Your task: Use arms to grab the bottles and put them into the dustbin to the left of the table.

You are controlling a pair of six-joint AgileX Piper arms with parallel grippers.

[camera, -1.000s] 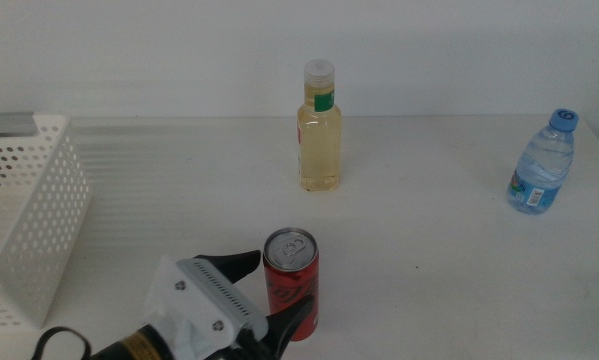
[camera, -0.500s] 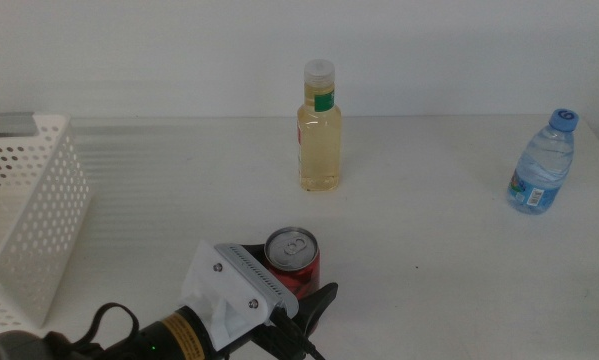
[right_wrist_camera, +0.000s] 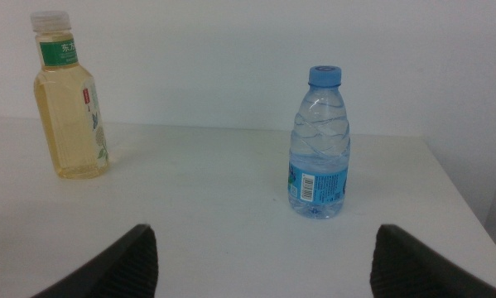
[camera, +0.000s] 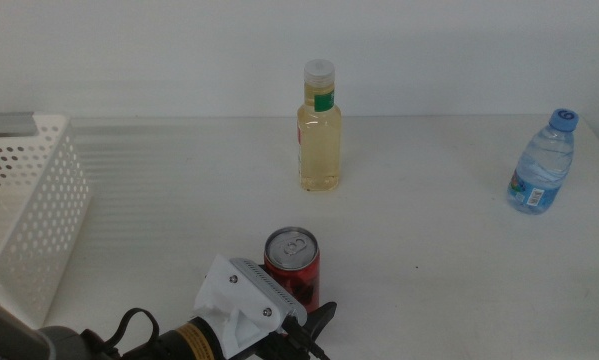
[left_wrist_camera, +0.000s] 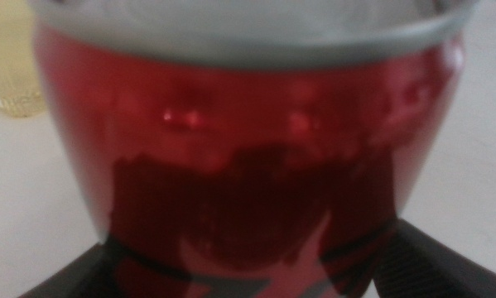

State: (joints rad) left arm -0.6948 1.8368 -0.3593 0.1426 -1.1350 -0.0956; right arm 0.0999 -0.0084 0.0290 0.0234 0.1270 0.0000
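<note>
White perforated dustbin [camera: 24, 215] at nine o'clock on the table [camera: 429, 240]; left gripper [camera: 297, 318] at six o'clock, jaws straddling the red can [camera: 294, 262], though cannot tell whether pinching it or merely spread around it, logo on the can too blurred to read. Upright at twelve o'clock, yellow-liquid bottle [camera: 319, 128] with white cap, green collar label, characters too small to read. At three o'clock, blue-capped water bottle [camera: 541, 165] with blue label and barcode; right gripper [right_wrist_camera: 264, 257] spread wide, holding nothing, facing it.
</note>
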